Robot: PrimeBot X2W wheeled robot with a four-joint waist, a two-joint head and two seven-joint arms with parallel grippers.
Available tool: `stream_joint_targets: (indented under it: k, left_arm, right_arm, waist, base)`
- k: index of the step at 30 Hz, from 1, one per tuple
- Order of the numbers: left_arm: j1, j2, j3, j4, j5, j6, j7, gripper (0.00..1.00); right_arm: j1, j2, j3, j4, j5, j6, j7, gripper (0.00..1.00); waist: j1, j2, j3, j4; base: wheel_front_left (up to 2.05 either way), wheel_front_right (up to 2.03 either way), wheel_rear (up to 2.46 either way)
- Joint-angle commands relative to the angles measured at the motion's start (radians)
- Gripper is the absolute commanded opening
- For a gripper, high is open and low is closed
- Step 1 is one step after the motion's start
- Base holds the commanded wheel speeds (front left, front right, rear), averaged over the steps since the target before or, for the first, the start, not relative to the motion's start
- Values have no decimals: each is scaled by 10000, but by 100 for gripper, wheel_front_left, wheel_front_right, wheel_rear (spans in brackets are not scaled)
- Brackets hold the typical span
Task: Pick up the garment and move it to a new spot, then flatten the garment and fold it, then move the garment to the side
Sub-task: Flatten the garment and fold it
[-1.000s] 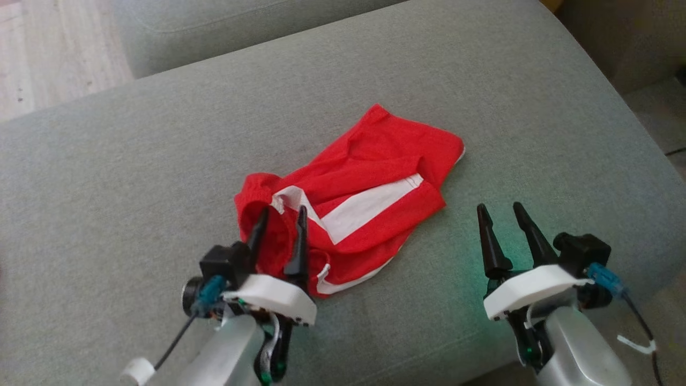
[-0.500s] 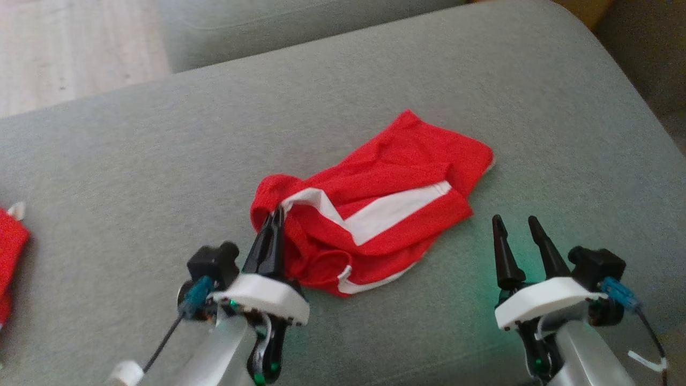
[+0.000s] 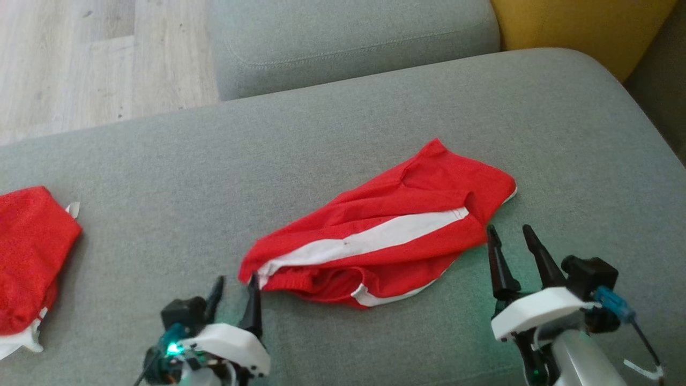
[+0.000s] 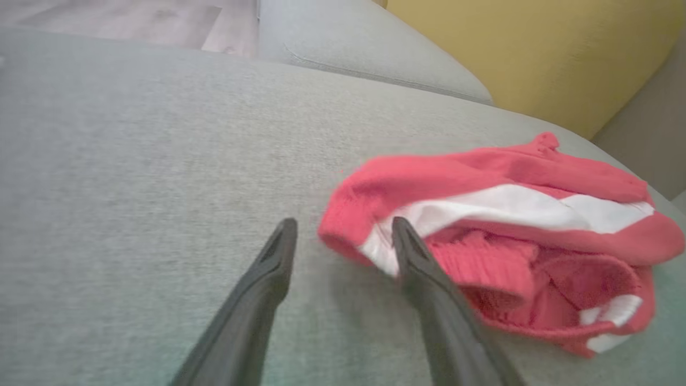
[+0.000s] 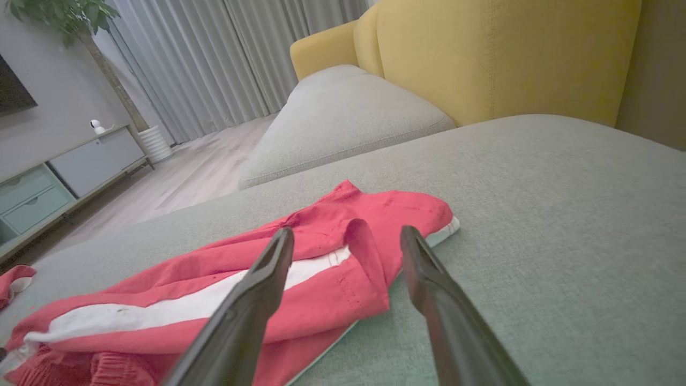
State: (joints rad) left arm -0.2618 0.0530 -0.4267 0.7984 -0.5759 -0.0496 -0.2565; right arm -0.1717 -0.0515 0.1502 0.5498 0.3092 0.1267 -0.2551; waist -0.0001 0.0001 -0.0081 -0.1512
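- Since the frame half a second earlier, the left pincer (image 3: 236, 281) is found changed from clenched on the garment's gathered end to parted. The garment (image 3: 429, 193) is noted drawn out longer, and its white stripe now runs straight where it was bent before.
- Left pincer (image 4: 343, 228): recorded as released, with nothing gripped. In the left wrist view its right-hand finger (image 4: 429, 279) is seen overlapping the near end of the garment (image 4: 482, 171). Contact cannot be confirmed.
- Right pincer (image 3: 509, 230): recorded as released, its fingers well parted and nothing grasped. It is held just beside the garment's far end. In the right wrist view the garment (image 5: 375, 214) is seen past the tips of the right pincer (image 5: 345, 233).
- Garment: red with a white stripe, laid on the grey sofa seat (image 3: 161, 187) between the two pincers. In the head view it is stretched from lower left to upper right, with its bunched, ribbed end nearest the left pincer.
- Second red garment (image 3: 32, 252): observed at the left edge of the head view on the same seat, well apart from the first.
- Surroundings: a further grey cushion (image 3: 348, 43), a yellow cushion (image 3: 579, 27) and a wooden floor (image 3: 80, 59) are noted beyond the seat.
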Motion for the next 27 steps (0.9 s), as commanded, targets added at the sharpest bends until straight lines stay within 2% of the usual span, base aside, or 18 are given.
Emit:
stream_joint_targets:
  k: [1, 4, 9, 12, 15, 18, 22, 27]
  left_arm:
    - [-226, 172, 611, -253, 207, 166, -53, 100]
    - [-13, 218, 1103, -505, 772, 425, -53, 100]
    - [503, 230, 2017, -1708, 2086, 1177, -53, 100]
    - [991, 137, 2520, -2327, 2626, 1404, -53, 100]
    - [1471, 47, 2822, -2592, 2931, 1400, -53, 100]
    - [1728, -4, 2930, -2568, 3022, 1220, -53, 100]
    - [1750, -22, 2792, -2621, 2727, 972, -53, 100]
    - [1570, -25, 2416, -2625, 2506, 1114, -53, 100]
  right_arm:
    - [-128, 12, 115, -383, -141, 40, -67, 100]
    - [-96, 12, -50, -647, -380, 40, -67, 100]
    - [-16, 12, -375, -1270, -933, 40, -67, 100]
    - [69, 12, -382, -1353, -1077, 40, -67, 100]
    - [140, 12, -153, -1061, -1223, 40, -67, 100]
    - [116, 12, -45, -797, -1173, 40, -67, 100]
    - [86, 12, 81, -733, -1122, 40, -67, 100]
    - [-72, 12, 253, -575, -1257, 40, -67, 100]
  waist:
    - [1, -1, -32, -1]
    - [1, -1, -68, 7]
    - [1, -1, -136, 77]
    - [1, -1, -216, 107]
    - [1, -1, -256, 140]
    - [1, -1, -241, 214]
    - [1, -1, -193, 261]
    - [1, -1, -86, 336]
  base:
    - [0, 0, 0]
    - [0, 0, 0]
    - [0, 0, 0]
    - [0, 0, 0]
    - [0, 0, 0]
    - [0, 0, 0]
    - [0, 0, 0]
    - [0, 0, 0]
